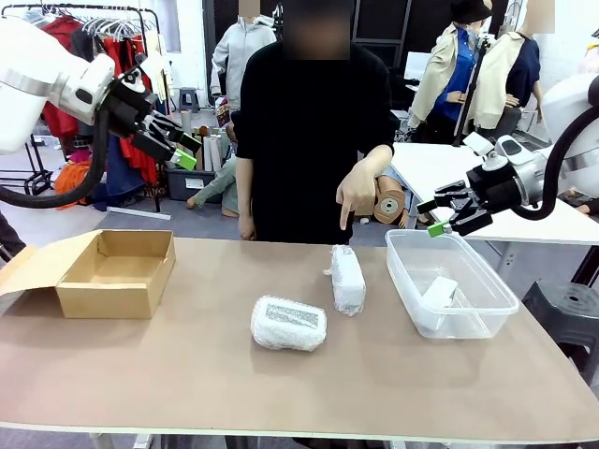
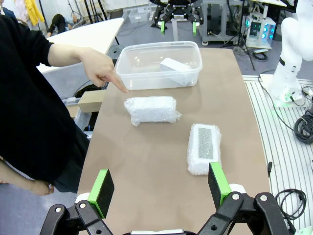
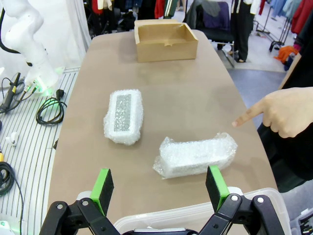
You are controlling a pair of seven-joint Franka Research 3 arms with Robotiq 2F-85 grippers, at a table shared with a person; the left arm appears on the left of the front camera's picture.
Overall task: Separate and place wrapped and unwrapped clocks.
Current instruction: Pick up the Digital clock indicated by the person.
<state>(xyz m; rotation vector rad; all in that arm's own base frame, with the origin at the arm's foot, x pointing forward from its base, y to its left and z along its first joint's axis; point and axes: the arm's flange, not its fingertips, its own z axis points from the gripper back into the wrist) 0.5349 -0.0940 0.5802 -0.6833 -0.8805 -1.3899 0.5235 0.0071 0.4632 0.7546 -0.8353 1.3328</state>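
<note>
Two bubble-wrapped clocks lie on the brown table: one with a grey face (image 1: 288, 323) (image 2: 204, 148) (image 3: 123, 115) near the middle, and an all-white bundle (image 1: 347, 278) (image 2: 150, 109) (image 3: 195, 155) beyond it. A bare white clock (image 1: 438, 292) (image 2: 175, 66) lies inside the clear plastic bin (image 1: 487, 276) (image 2: 128, 55). My left gripper (image 1: 175, 140) (image 2: 159, 187) hangs open, high above the table's left side. Above the bin's far corner my right gripper (image 1: 451, 215) (image 3: 159, 188) hovers open and empty. The person's hand (image 1: 357, 192) (image 2: 103, 68) (image 3: 283, 111) points down at the white bundle.
An open cardboard box (image 1: 117, 271) (image 3: 165, 39) sits at the table's left. The person stands at the far edge, behind the middle. A white table (image 1: 524, 201) stands behind the right arm.
</note>
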